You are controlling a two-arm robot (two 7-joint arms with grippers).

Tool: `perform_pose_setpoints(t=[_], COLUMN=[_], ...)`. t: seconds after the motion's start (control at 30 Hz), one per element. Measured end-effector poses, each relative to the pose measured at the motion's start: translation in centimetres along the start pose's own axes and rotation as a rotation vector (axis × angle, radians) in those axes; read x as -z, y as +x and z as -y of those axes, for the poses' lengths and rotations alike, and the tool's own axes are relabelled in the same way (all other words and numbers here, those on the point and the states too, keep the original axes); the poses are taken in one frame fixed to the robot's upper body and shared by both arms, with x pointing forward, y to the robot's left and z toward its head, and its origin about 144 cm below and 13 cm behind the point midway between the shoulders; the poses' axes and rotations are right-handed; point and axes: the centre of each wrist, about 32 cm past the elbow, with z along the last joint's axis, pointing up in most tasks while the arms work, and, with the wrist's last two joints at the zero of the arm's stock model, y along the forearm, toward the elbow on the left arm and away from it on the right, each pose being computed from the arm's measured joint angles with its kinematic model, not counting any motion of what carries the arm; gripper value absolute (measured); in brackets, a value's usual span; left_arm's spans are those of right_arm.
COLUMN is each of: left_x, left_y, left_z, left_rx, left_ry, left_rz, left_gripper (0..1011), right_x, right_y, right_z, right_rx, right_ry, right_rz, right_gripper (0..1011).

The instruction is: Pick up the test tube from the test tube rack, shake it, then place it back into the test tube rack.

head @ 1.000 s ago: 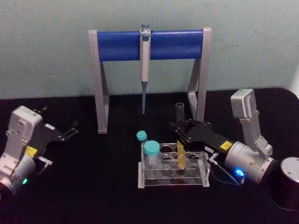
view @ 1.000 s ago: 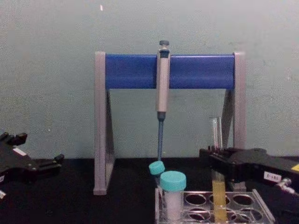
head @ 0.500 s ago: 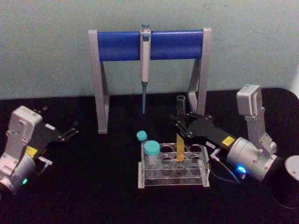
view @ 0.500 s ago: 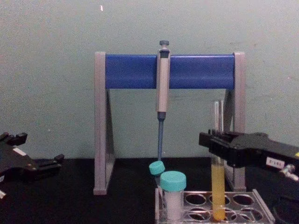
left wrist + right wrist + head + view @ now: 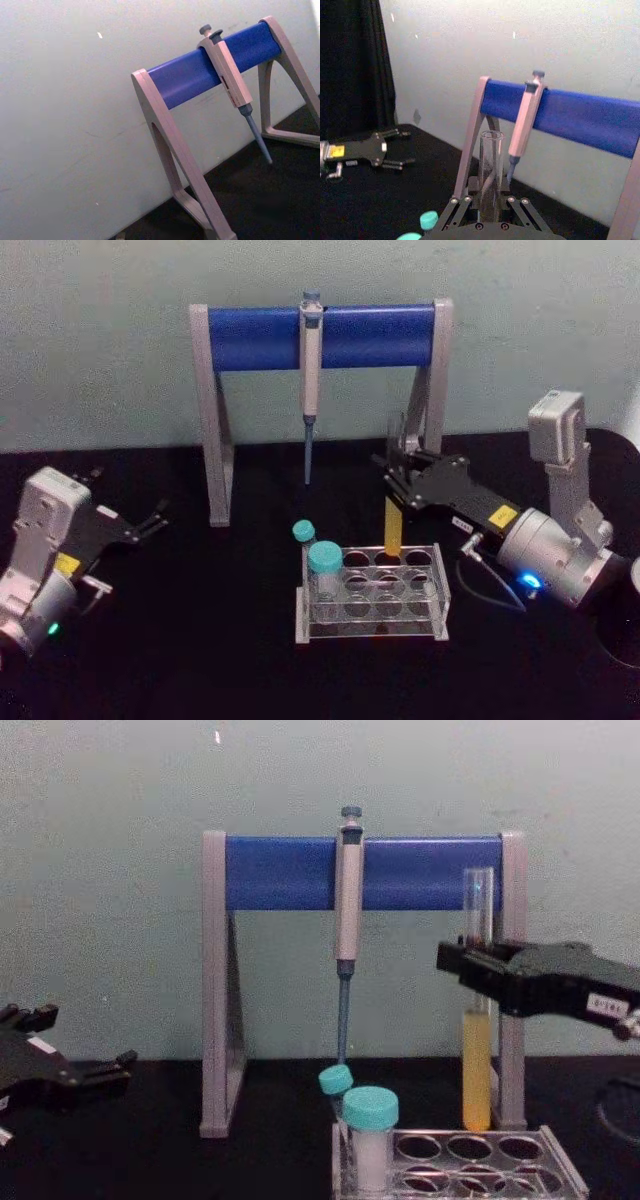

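Two tools show from the head: the left tool [image 5: 150,522] sits fingers apart at the black worktop's [image 5: 200,640] left, the right tool [image 5: 400,478] clamps the slim glass test tube [image 5: 393,525]. From the chest, the tube hangs upright, its rounded yellow-filled bottom just above the clear plastic, round-holed test tube rack [image 5: 460,1165].

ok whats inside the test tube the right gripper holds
Yellow-orange liquid fills the test tube's lower part; the top is clear and empty. The right gripper's jaws, shut on it, hide a band between.
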Motion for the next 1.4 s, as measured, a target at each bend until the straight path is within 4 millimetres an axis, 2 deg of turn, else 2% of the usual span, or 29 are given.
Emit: perform_pose_setpoints(t=[0.43, 0.93, 1.13, 1.4], left_x=[0.0, 0.0, 0.0, 0.0], left_y=[0.0, 0.0, 0.0, 0.0], left_z=[0.0, 0.0, 0.0, 0.0], left_rx=[0.000, 0.000, 0.000, 0.000], left_ry=[0.000, 0.000, 0.000, 0.000], left_rz=[0.000, 0.000, 0.000, 0.000], left_gripper=[1010, 1010, 1010, 1010], right_x=[-1.5, -1.4, -1.6, -1.8], right_y=[0.9, 1.6, 1.6, 1.0], right_z=[-1.2, -2.4, -1.7, 0.3], right_rx=[-0.030, -0.032, 0.002, 0.045], right_ry=[0.065, 0.072, 0.069, 0.057], right_rz=[0.022, 0.019, 0.032, 0.039], right_gripper=[232, 232, 232, 232])
